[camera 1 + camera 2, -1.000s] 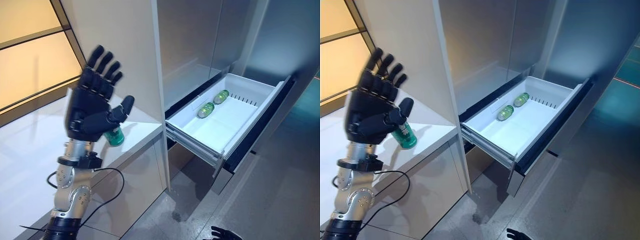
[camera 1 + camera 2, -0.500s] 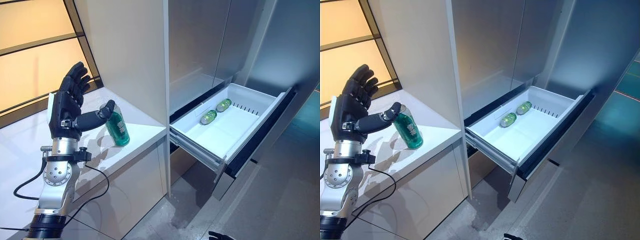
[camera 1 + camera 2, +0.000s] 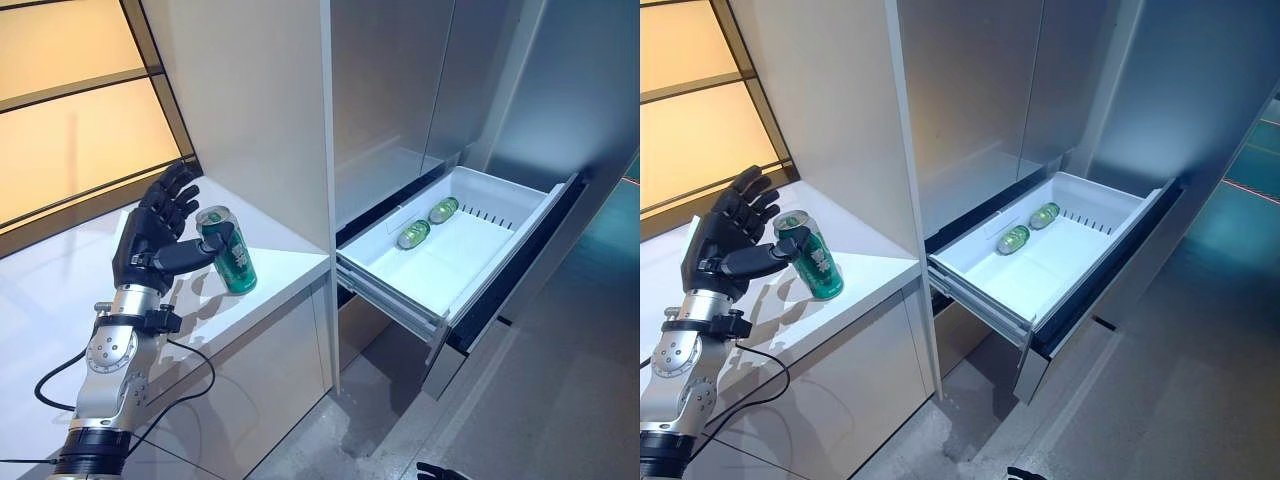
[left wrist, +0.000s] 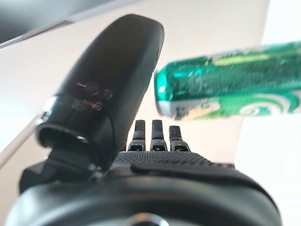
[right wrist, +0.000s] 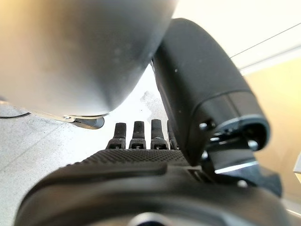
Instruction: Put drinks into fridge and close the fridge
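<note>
right robot hand (image 3: 440,470) cut off at edge

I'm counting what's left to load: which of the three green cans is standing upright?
The green can on the counter, beside the left hand, stands upright. The two cans in the drawer lie on their sides.

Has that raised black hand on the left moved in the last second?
Yes. The left hand has come down from above the white counter and now sits beside the green can, thumb at it, fingers open.
</note>
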Tool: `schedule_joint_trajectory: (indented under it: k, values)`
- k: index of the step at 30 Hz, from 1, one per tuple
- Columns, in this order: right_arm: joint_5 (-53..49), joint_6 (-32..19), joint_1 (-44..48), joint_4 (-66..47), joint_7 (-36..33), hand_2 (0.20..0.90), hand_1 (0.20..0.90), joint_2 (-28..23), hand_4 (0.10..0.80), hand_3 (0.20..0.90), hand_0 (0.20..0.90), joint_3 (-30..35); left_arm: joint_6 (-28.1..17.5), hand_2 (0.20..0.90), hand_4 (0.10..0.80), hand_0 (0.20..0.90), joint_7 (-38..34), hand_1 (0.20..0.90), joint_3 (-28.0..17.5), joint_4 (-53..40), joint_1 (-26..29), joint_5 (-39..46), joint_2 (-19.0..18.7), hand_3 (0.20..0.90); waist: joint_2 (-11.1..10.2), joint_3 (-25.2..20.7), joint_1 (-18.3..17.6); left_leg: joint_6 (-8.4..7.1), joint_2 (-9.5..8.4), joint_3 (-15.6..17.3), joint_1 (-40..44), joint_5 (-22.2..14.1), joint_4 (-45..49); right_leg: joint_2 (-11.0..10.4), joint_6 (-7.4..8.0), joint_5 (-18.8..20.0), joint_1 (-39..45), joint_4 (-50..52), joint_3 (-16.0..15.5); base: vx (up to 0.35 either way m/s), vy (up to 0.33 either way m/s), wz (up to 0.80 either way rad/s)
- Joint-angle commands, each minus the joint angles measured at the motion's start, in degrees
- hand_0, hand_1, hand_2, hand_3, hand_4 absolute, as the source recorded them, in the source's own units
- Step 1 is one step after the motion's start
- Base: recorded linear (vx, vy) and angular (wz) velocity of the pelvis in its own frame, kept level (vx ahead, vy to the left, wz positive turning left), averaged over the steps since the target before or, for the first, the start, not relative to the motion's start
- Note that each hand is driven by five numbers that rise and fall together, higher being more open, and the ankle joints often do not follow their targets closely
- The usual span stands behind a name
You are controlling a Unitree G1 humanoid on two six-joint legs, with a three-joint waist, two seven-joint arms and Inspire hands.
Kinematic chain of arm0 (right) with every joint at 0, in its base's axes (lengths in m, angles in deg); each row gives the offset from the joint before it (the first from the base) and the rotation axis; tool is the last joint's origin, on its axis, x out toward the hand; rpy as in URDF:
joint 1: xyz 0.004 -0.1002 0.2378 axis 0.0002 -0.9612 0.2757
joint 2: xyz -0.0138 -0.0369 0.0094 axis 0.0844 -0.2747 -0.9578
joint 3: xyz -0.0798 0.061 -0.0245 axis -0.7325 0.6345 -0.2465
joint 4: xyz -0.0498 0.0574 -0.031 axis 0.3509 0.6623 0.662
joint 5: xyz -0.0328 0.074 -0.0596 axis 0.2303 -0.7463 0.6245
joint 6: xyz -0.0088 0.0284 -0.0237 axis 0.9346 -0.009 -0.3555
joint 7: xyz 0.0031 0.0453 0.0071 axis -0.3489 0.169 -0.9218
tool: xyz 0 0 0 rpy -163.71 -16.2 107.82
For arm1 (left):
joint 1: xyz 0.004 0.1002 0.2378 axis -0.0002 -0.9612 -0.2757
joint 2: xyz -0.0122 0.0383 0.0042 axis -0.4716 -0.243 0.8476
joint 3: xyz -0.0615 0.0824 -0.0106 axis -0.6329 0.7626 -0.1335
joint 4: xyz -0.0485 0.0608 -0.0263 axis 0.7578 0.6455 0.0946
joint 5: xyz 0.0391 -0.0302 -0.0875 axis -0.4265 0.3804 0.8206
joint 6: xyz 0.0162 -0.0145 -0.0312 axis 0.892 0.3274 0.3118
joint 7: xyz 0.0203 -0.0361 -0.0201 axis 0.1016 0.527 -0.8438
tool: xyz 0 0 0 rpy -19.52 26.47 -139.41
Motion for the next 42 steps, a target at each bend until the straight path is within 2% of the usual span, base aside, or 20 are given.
schedule_joint_trajectory:
  k: [1,14,42]
  values:
    - [-0.52,0.17,2.00,0.93,0.56,0.900,0.900,-0.50,0.800,0.900,0.900,-0.88,-3.07,0.900,0.800,0.900,2.22,0.900,-4.00,1.39,12.62,3.34,-4.47,0.900,0.50,-0.09,-1.11,0.66,-2.78,0.39,0.89,-5.77,0.93,2.40,1.13,-5.80,-1.81,5.20,-0.86,0.000,0.000,0.00]
    - [-0.71,0.81,1.87,0.51,0.67,0.900,0.900,-0.89,0.800,0.900,0.900,-0.68,-0.83,0.900,0.800,0.900,3.74,0.900,-4.24,5.88,14.31,5.07,-6.59,0.900,0.86,-0.09,-1.80,0.71,-2.80,0.88,1.13,-5.87,0.98,2.37,1.31,-5.81,-1.75,5.23,-0.38,0.000,0.000,0.00]
    - [-2.10,1.05,1.57,0.70,-0.01,0.900,0.900,-1.13,0.800,0.900,0.900,0.14,1.41,0.900,0.800,0.900,4.71,0.900,-2.83,11.39,18.13,6.44,-7.94,0.900,1.30,-0.20,-4.10,1.07,-2.76,2.61,1.37,-6.33,1.58,2.73,1.58,-5.48,-2.37,5.61,2.19,0.007,0.001,-0.04]
